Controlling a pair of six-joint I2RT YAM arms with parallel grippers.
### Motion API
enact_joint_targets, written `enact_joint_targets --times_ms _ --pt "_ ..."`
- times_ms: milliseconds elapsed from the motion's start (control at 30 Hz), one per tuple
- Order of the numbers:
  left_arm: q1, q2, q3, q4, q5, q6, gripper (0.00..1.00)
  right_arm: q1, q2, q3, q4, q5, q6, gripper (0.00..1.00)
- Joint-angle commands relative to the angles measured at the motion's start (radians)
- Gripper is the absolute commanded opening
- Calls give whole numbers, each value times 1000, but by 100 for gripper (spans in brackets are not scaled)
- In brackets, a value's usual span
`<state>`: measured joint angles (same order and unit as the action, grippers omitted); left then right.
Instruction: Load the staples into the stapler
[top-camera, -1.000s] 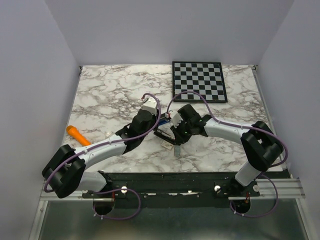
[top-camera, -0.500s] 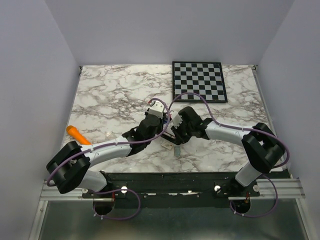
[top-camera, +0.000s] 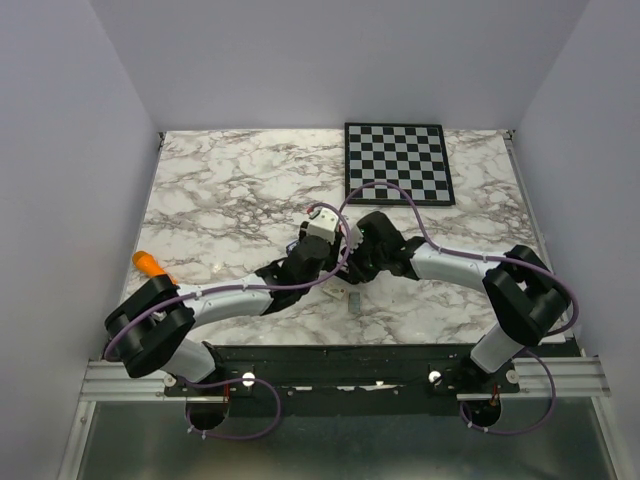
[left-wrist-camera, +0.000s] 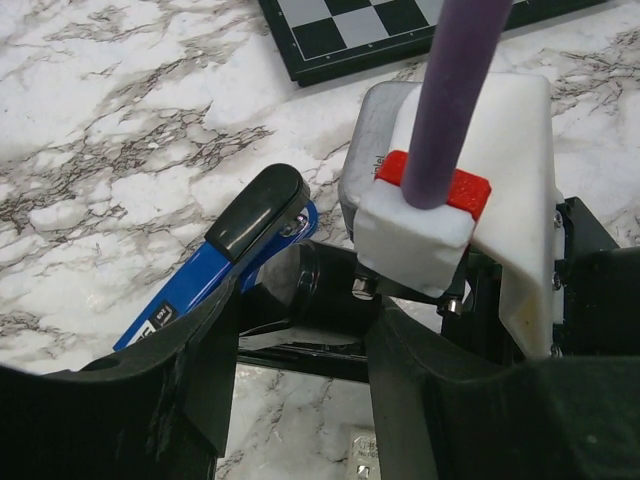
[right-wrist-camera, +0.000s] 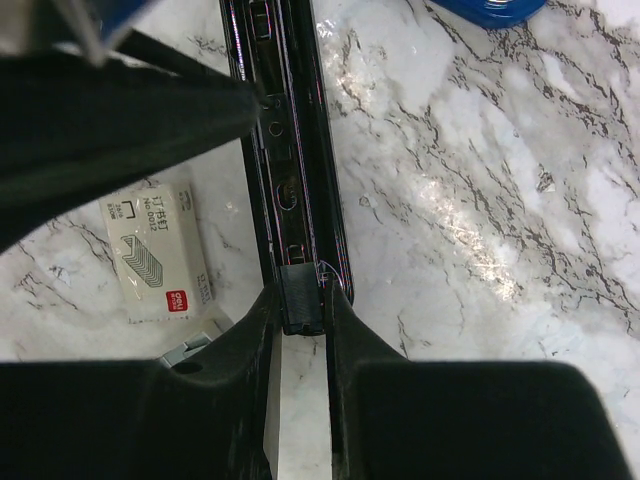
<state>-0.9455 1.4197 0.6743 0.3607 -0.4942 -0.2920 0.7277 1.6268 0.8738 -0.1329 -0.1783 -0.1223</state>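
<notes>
- The left gripper (left-wrist-camera: 300, 395) has swung right and nearer the robot, to the stapler (left-wrist-camera: 215, 265), meeting the right gripper (right-wrist-camera: 300, 325).
- Left jaws stand apart astride the stapler's black base, with no evident grip. Right jaws clamp the opened magazine rail (right-wrist-camera: 285, 150).
- The staples (top-camera: 352, 298) lie just near of the stapler, long axis near–far; the free left gripper seems better placed.

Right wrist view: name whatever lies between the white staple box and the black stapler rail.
Nothing: only a bare strip of marble table separates the white staple box from the stapler rail, seen in the right wrist view.
</notes>
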Motion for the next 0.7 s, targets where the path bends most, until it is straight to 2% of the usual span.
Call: enact_joint_targets --times_ms 0,100,200,267,467,500,667 --pt "-52 62 5 3 187 -179 55 6 21 10 245 -4 49 11" --pt "-52 85 7 23 189 -187 54 6 16 2 246 2 53 11" --pt "-53 99 2 38 224 -188 61 6 10 -9 248 8 56 12" --pt "-52 102 -7 53 247 -184 61 6 7 -13 251 13 58 12" --pt "-52 110 -10 57 301 -170 70 6 4 -16 254 17 62 12" --pt "-52 110 -12 57 302 -170 74 6 4 -18 253 20 62 12" --pt "-52 125 8 46 316 -173 84 6 2 -21 250 25 78 12"
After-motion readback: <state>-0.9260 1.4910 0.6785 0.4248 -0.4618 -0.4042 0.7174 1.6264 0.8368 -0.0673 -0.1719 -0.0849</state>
